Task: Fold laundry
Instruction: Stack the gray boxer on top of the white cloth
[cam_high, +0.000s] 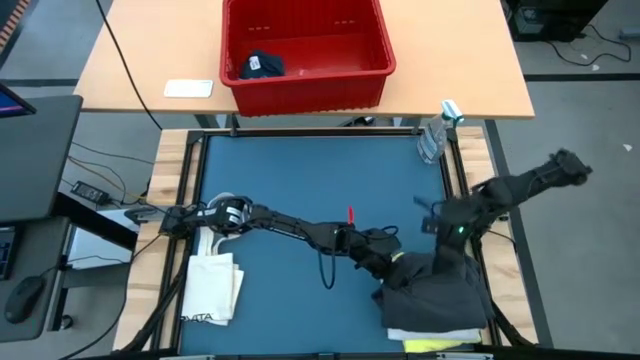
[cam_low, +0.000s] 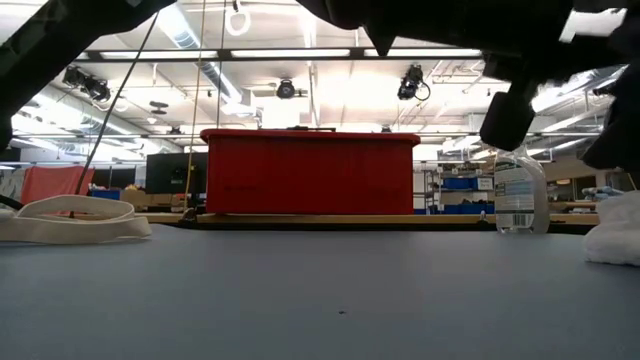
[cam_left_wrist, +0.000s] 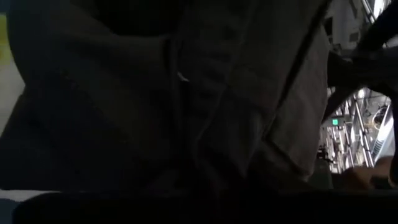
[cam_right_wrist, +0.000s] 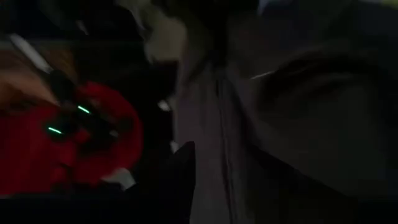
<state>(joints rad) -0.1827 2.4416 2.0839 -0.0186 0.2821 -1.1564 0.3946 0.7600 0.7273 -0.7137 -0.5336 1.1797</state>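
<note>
From above, lower right: the left hand (cam_high: 385, 268) and right hand (cam_high: 447, 232) flank the dark grey garment (cam_high: 435, 290), heaped over white and yellow pieces, likely mid-fold. Both wrist views fill with grey cloth; whether either hand grips, I cannot tell.

- Left arm: extends from the left edge of the frame toward lower centre, lying low and nearly horizontal; left end effector (cam_high: 388, 262) at lower centre-right.
- Right arm: enters from the right edge, elbow raised, angling down-left; right end effector (cam_high: 447, 238) at right of centre.
</note>
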